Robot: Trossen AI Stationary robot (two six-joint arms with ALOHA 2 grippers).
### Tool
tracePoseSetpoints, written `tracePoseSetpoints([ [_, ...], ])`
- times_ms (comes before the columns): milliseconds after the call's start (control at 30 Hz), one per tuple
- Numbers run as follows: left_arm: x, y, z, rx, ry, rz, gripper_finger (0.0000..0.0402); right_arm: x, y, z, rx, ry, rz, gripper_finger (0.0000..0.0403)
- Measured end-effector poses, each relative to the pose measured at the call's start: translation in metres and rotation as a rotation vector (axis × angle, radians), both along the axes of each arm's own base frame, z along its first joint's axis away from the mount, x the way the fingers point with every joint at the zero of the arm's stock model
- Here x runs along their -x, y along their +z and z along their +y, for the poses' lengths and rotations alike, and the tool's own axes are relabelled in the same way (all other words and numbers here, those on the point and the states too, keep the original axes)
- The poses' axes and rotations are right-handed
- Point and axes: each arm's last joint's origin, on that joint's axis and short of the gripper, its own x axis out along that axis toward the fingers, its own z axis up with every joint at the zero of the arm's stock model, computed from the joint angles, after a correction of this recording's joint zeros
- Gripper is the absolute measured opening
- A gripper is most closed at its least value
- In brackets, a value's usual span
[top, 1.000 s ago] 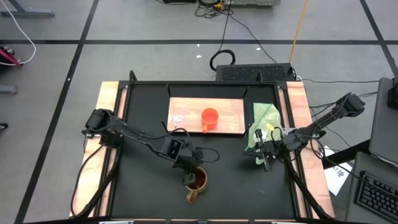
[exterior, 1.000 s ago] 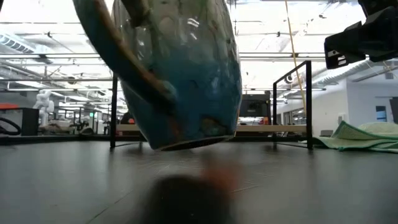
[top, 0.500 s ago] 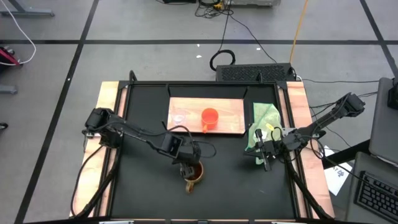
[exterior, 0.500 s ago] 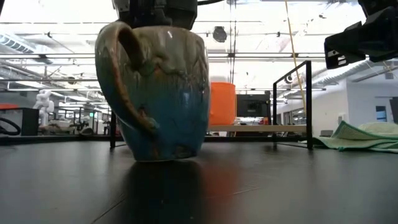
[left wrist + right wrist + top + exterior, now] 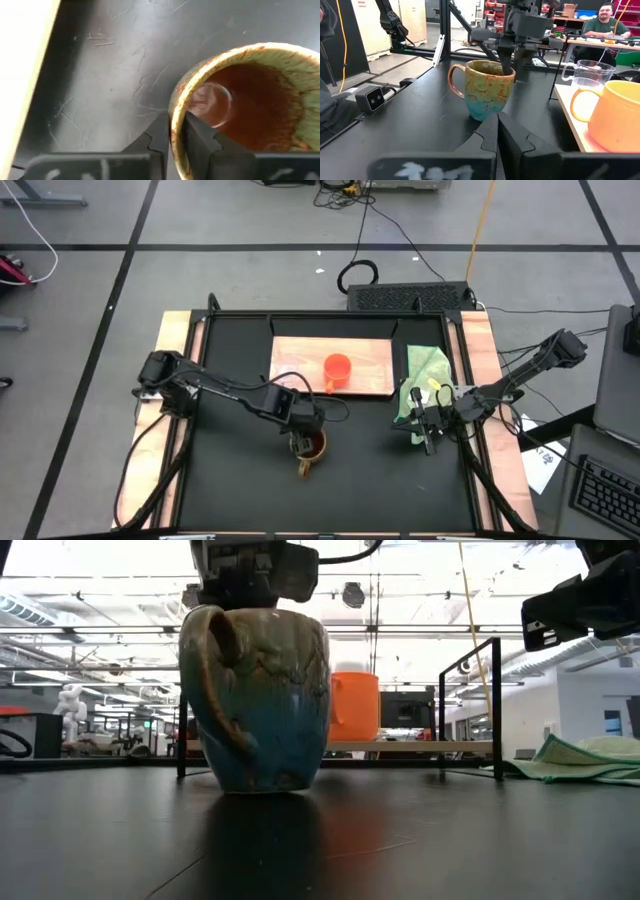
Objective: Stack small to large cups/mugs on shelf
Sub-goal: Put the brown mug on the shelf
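Black tabletop (image 5: 230,470) lies bare around the brown mug (image 5: 311,446); left gripper (image 5: 178,131) fingers straddle its rim narrowly, one inside, one outside; mug stands upright near the shelf (image 5: 372,382) edge, which carries orange cup (image 5: 337,368) and glass cup (image 5: 589,75); right gripper (image 5: 424,436) closed, well apart.

green cloth (image 5: 424,379) lies on black table (image 5: 370,470).

mottled green-brown mug (image 5: 262,700) with blue base, orange cup (image 5: 338,368), light green cloth (image 5: 424,375)
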Motion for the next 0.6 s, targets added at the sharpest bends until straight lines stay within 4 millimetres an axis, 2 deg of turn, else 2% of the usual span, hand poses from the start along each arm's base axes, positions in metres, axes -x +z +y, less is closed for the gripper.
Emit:
tracePoseSetpoints([
  [233,0.000,-0.003,0.000,-0.014,-0.024,0.008,0.0109,0.000,0.000,0.000,0.006,0.001,-0.002,0.0000],
  [400,0.001,-0.002,-0.005,-0.017,-0.061,0.000,0.0126,0.000,0.000,0.000,0.009,0.001,-0.002,0.0000],
  [600,0.005,0.011,-0.009,-0.015,-0.113,-0.049,0.0140,0.000,0.000,0.000,0.010,0.001,-0.002,0.0000],
])
